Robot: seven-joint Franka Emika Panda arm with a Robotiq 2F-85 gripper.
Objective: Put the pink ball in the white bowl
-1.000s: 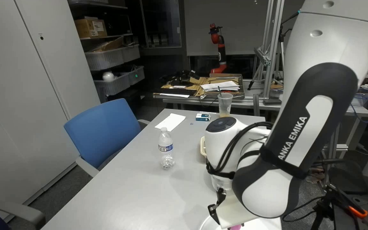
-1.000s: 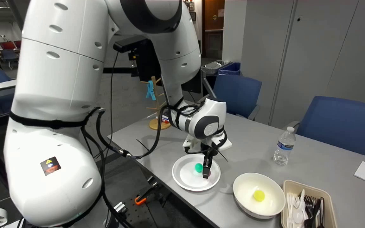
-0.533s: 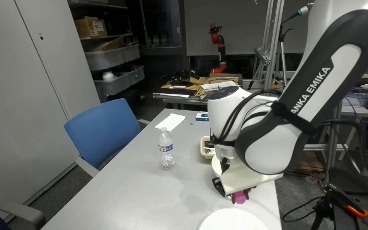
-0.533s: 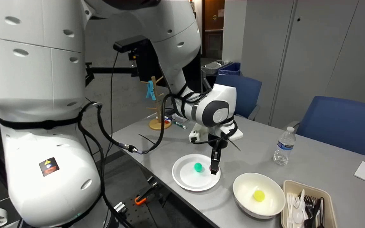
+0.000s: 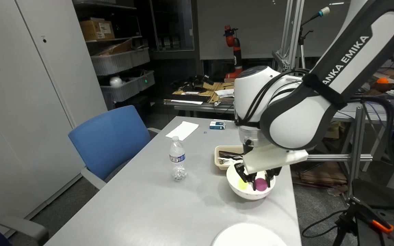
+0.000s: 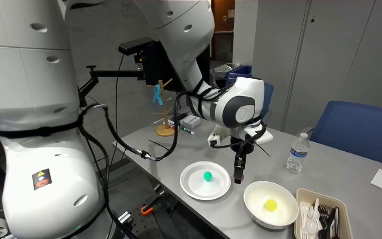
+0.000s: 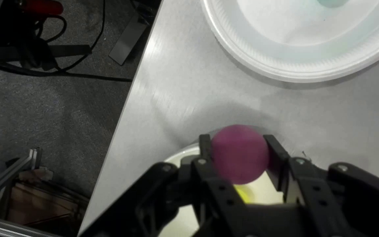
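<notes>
Ball (image 7: pixel 240 154), deep pink going to plum in the wrist view, sits between the jaws, which pinch it from two sides. It looks smooth, plain and round, and bulges a little past the tips of the gripper (image 5: pixel 261 185). In an exterior view a black finger (image 6: pixel 239 166) stands in front of it, so only slivers of pink show at its edges. Jaws and pink ball hang up off the table (image 5: pixel 142 212).

Lower than the jaws and near them is the white bowl (image 6: pixel 259 202), upright, its inside cream; in the wrist view it shows behind the fingers. Whether the pink ball lies over its rim I cannot tell. A yellow ball (image 6: pixel 271 205) rests in the bowl. On the opposite side of the jaws from the bowl lies a flat white plate (image 6: pixel 201 191) with a green ball (image 6: pixel 208 176) on it.

Past the bowl from the jaws, just beside it, is a beige tray (image 5: pixel 222 167) of black and white cutlery (image 6: pixel 312 226). A clear bottle (image 5: pixel 178 159) with a blue label stands upright well apart from the jaws; a white paper (image 5: pixel 182 130) and a small box (image 5: pixel 217 125) lie farther from them.
</notes>
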